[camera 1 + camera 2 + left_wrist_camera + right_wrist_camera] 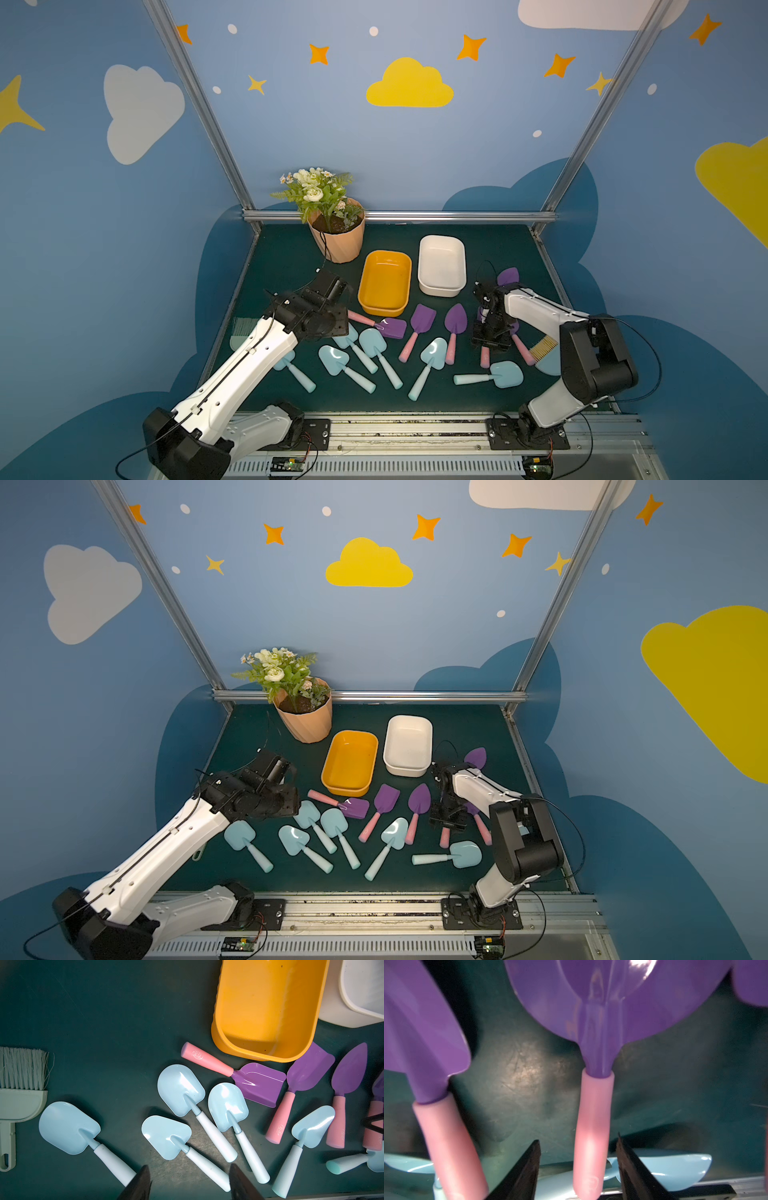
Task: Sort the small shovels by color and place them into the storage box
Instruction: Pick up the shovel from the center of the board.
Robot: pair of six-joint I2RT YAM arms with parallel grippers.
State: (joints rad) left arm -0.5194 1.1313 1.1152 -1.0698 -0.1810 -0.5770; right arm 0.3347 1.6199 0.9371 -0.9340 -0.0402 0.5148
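Small shovels [376,340] lie on the counter [282,257] by the boxes [384,286]; pink handles [216,1064] bear an illegible logo [197,1054]. Left claw [189,1165] gapes; only the right wrist view shows right claw [578,1137] apart, straddling one handle.

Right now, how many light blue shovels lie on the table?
6 light blue shovels: one lies at the far left, three cluster left of centre, one is in the middle, one lies sideways at the right. Others could be hidden.

Soft overhead light; both top views sharp, stretched toward the edges. Glare streaks the light blue shovels [372,341] at six o'clock on the surface [282,257]. Right wrist view dim, its purple shovel [602,1001] blurred.
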